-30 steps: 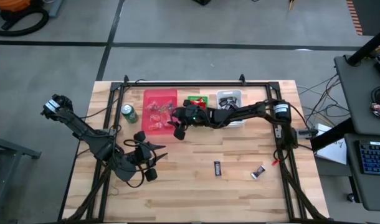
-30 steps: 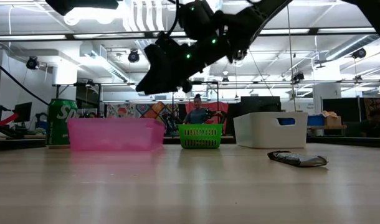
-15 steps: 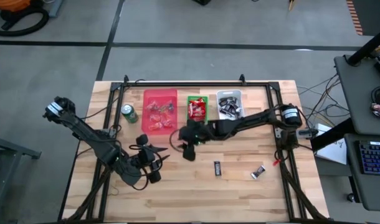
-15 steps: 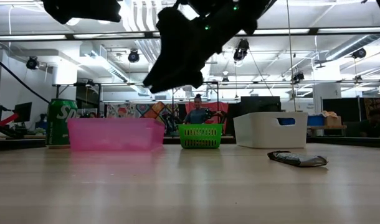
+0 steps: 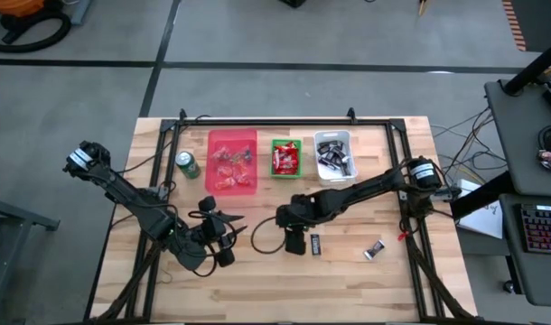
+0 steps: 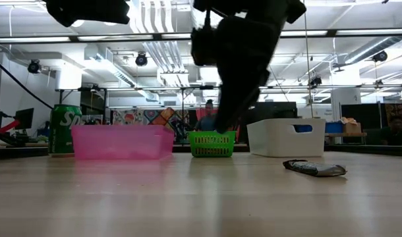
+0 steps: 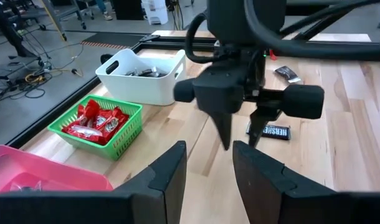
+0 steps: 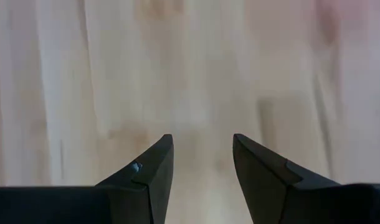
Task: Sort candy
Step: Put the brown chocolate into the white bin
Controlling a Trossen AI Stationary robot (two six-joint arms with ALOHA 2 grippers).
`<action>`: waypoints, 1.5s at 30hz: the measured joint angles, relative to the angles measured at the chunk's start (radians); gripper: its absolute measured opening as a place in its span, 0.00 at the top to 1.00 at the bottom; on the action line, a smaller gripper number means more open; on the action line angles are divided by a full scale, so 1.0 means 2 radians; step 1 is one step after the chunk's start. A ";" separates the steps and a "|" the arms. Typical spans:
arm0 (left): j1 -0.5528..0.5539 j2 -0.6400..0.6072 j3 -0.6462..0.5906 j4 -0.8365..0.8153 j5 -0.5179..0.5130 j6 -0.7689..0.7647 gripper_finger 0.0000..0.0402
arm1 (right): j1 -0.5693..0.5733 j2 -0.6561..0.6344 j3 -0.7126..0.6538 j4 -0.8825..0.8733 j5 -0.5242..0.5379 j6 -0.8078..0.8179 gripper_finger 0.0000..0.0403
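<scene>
My right gripper (image 5: 295,244) is open, its fingers pointing down, just above the bare wood beside a dark wrapped candy (image 5: 316,244). The left wrist view shows this gripper (image 7: 240,144) next to the candy (image 7: 268,130), which lies flat on the table. The right wrist view shows only wood between the open fingers (image 8: 202,162). A second, silver-ended candy (image 5: 375,249) lies flat farther right. My left gripper (image 5: 217,240) is open and empty over the near left of the table.
At the far side stand a pink bin (image 5: 233,162) with clear and mixed sweets, a green basket (image 5: 285,157) with red ones, and a white bin (image 5: 334,155) with dark ones. A green can (image 5: 187,165) stands left of the pink bin. A black frame edges the table.
My right gripper has gone from above the pink and green bins toward the table's near edge and down, ending beside the dark candy with its fingers pointing down. The candies on the table have not moved.
</scene>
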State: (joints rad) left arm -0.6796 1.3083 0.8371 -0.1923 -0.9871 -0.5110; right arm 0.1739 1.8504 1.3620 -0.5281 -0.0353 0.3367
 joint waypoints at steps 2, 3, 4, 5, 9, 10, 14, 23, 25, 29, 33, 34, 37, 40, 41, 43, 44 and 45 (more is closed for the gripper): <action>0.000 0.000 0.000 0.000 0.000 0.000 0.71 | 0.003 0.000 0.000 -0.022 -0.018 0.009 0.61; 0.000 0.000 0.000 0.001 0.000 0.000 0.71 | 0.005 -0.001 0.000 -0.032 -0.026 0.014 0.61; 0.000 0.000 0.000 0.001 0.000 0.000 0.71 | 0.006 -0.001 0.000 -0.043 -0.033 0.021 0.62; 0.000 0.000 0.000 0.001 0.000 0.000 0.71 | 0.008 -0.001 0.000 -0.054 -0.039 0.027 0.62; 0.000 0.000 0.000 0.001 0.000 0.000 0.71 | 0.016 -0.001 0.000 -0.107 -0.064 0.048 0.62; 0.000 0.000 0.000 0.001 0.000 0.000 0.71 | 0.017 -0.001 0.000 -0.122 -0.071 0.057 0.62; 0.000 0.000 0.000 0.001 0.000 0.001 0.71 | 0.025 -0.002 0.000 -0.186 -0.106 0.089 0.61; 0.000 0.000 0.000 0.003 0.000 0.013 0.71 | 0.065 -0.004 0.000 -0.331 -0.113 0.150 0.61; 0.000 0.000 0.000 0.003 0.000 0.015 0.71 | 0.075 -0.009 -0.001 -0.348 -0.113 0.169 0.60; 0.000 0.000 0.000 0.003 0.000 0.015 0.71 | 0.093 -0.030 -0.010 -0.356 -0.111 0.217 0.59; 0.000 0.000 0.000 0.002 0.000 0.021 0.71 | 0.115 -0.067 -0.031 -0.358 -0.087 0.282 0.58; 0.000 0.000 0.000 0.003 0.000 0.025 0.71 | 0.121 -0.077 -0.037 -0.359 -0.086 0.305 0.58; 0.000 0.000 0.000 0.003 0.000 0.039 0.71 | 0.142 -0.113 -0.061 -0.358 -0.086 0.377 0.58; 0.000 0.000 0.000 0.005 0.000 0.059 0.71 | 0.168 -0.151 -0.091 -0.353 -0.087 0.451 0.58; 0.000 0.000 0.000 0.006 0.000 0.064 0.71 | 0.177 -0.165 -0.103 -0.346 -0.087 0.477 0.58; 0.000 0.000 0.000 0.006 0.000 0.073 0.71 | 0.194 -0.190 -0.129 -0.326 -0.087 0.528 0.57; 0.000 0.000 0.000 0.007 0.000 0.078 0.71 | 0.202 -0.203 -0.144 -0.309 -0.087 0.552 0.57; 0.000 0.000 0.000 0.007 0.000 0.082 0.71 | 0.209 -0.215 -0.159 -0.290 -0.087 0.575 0.57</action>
State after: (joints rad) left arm -0.6788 1.3079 0.8375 -0.1792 -0.9878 -0.3463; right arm 0.5915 1.4207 1.0440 -1.1088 -0.2092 1.4872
